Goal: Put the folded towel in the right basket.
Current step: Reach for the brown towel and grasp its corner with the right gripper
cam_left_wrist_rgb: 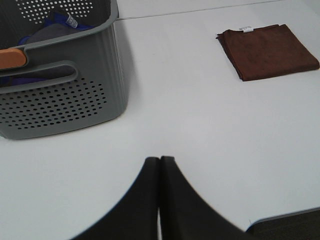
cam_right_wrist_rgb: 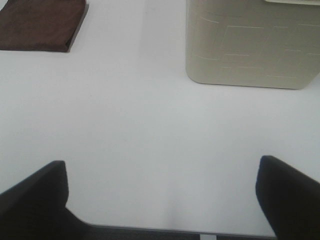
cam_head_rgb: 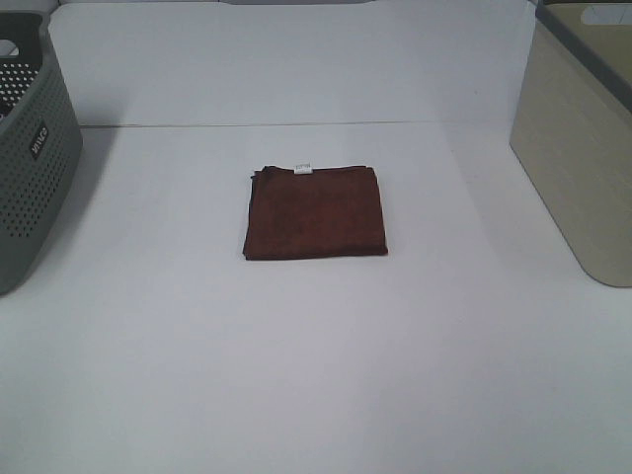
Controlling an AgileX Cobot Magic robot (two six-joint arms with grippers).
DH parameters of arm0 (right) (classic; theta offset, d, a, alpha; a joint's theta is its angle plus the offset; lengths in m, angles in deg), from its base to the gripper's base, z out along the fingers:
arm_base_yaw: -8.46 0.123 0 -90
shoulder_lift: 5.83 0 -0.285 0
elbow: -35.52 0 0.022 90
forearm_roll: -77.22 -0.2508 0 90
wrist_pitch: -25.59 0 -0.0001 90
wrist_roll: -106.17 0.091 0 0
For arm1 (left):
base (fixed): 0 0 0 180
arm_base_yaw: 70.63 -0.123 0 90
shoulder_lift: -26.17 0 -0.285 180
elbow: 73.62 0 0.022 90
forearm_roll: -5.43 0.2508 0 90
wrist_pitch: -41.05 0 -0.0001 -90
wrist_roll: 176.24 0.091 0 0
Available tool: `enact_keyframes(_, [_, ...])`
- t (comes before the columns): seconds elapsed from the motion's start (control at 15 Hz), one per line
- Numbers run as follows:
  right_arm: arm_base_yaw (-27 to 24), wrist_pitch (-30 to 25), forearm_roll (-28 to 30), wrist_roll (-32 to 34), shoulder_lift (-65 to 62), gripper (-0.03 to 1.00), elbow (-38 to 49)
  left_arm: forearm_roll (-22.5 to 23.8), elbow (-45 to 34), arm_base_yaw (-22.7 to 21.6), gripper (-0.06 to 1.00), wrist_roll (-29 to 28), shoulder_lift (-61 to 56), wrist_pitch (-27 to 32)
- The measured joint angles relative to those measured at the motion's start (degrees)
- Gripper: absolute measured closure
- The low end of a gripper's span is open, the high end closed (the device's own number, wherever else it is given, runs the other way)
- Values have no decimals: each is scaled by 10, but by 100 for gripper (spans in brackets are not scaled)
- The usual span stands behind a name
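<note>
A dark brown folded towel [cam_head_rgb: 316, 212] lies flat in the middle of the white table, a small white tag on its far edge. It also shows in the left wrist view [cam_left_wrist_rgb: 267, 51] and partly in the right wrist view [cam_right_wrist_rgb: 42, 24]. The beige right basket [cam_head_rgb: 583, 138] stands at the table's right edge and shows in the right wrist view [cam_right_wrist_rgb: 252, 42]. Neither gripper shows in the exterior view. My left gripper [cam_left_wrist_rgb: 160, 165] is shut and empty near the table's front edge. My right gripper [cam_right_wrist_rgb: 162, 172] is open and empty, well short of the towel.
A grey perforated basket [cam_head_rgb: 30, 158] stands at the left edge; in the left wrist view [cam_left_wrist_rgb: 60, 75] it holds blue and grey cloth and an orange item. The table's front edge [cam_left_wrist_rgb: 285, 220] lies close under both grippers.
</note>
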Motion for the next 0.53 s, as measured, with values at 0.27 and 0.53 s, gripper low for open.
enact_keyframes(0.27, [0, 0, 0, 0, 0, -1, 0, 0, 0, 0, 94, 0, 0, 0])
enact_keyframes(0.53, [0, 0, -5, 0, 0, -1, 0, 0, 0, 0, 94, 0, 0, 0])
